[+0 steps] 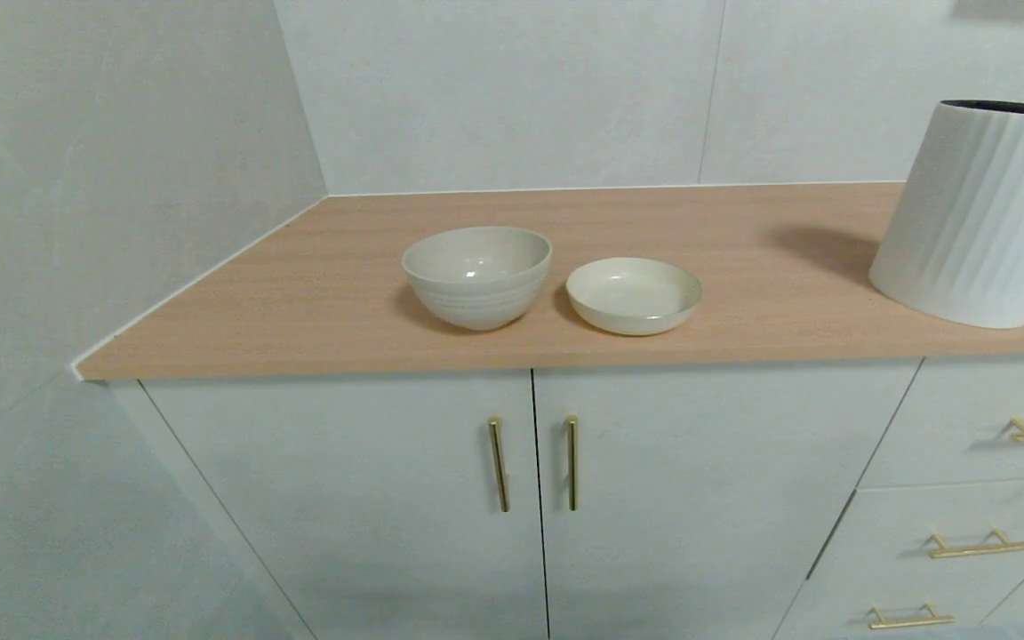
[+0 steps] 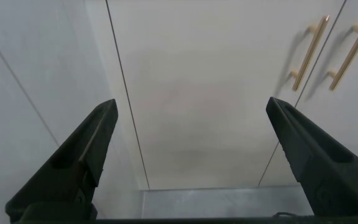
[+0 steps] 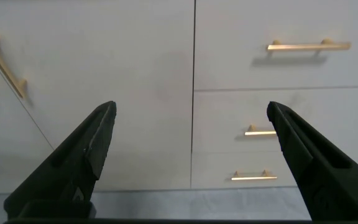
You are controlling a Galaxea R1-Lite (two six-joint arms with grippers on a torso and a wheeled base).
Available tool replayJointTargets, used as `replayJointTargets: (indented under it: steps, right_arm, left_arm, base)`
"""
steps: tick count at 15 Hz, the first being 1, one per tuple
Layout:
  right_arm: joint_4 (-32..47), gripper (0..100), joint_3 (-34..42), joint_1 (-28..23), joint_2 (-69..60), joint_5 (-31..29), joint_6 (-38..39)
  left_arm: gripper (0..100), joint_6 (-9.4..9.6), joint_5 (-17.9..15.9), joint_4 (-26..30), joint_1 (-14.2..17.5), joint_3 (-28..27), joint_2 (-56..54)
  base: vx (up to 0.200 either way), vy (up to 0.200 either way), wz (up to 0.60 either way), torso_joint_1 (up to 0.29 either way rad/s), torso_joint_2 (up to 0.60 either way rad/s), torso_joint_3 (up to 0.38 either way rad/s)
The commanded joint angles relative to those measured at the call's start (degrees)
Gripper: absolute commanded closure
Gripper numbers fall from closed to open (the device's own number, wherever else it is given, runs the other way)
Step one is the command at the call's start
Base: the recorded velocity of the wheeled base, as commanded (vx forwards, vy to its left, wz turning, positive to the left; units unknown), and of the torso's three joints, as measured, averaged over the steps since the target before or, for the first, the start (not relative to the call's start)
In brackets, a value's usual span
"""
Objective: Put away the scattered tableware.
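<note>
A deep cream bowl [image 1: 476,275] with ribbed sides stands on the wooden countertop [image 1: 316,293]. Just to its right sits a shallow cream dish [image 1: 634,294], a small gap between them. My left gripper [image 2: 191,118] is open and held low, facing the white cabinet door [image 2: 204,93] with two gold handles [image 2: 308,53] off to one side. My right gripper [image 3: 191,118] is open too, facing the cabinet front where the door [image 3: 92,81] meets the drawers [image 3: 284,68]. Nothing lies between either pair of fingers.
A tall white ribbed container [image 1: 988,209] stands at the counter's right end. Below the counter are two cabinet doors with vertical gold handles [image 1: 499,463] and a stack of drawers [image 1: 974,427] at the right. Tiled walls close the left side and back.
</note>
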State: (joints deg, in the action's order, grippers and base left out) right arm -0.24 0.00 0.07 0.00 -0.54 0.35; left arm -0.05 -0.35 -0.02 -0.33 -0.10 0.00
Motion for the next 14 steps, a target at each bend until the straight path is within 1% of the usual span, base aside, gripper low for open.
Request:
replayJointTargets:
  steps: [1, 6, 7, 10, 14]
  right_arm:
    - [-0.02, 0, 0.0, 0.01, 0.0, 0.01, 0.0]
    - [-0.02, 0, 0.0, 0.01, 0.0, 0.01, 0.0]
    - [-0.02, 0, 0.0, 0.01, 0.0, -0.08, 0.0]
    - [-0.02, 0, 0.0, 0.01, 0.0, -0.08, 0.0]
    - [0.07, 0, 0.0, 0.01, 0.09, -0.08, -0.09]
  left_arm:
    - [0, -0.04, 0.0, 0.02, -0.02, 0.1, 0.0]
    - [0, -0.04, 0.0, 0.02, -0.02, 0.01, 0.0]
    - [0, -0.04, 0.0, 0.02, 0.07, 0.1, 0.0]
    - [0, -0.04, 0.0, 0.02, -0.02, 0.01, 0.0]
    - [0, -0.04, 0.0, 0.02, 0.07, 0.01, 0.0]
  base:
    - [0.0, 0.0, 0.0, -0.154, 0.47, 0.31]
    - [0.0, 0.0, 0.0, -0.125, 0.45, 0.321]
    - [0.0, 0.0, 0.0, -0.046, 0.26, 0.193]
    - [0.0, 0.0, 0.0, -0.025, 0.1, 0.072]
    - [0.0, 0.0, 0.0, 0.0, 0.0, 0.0]
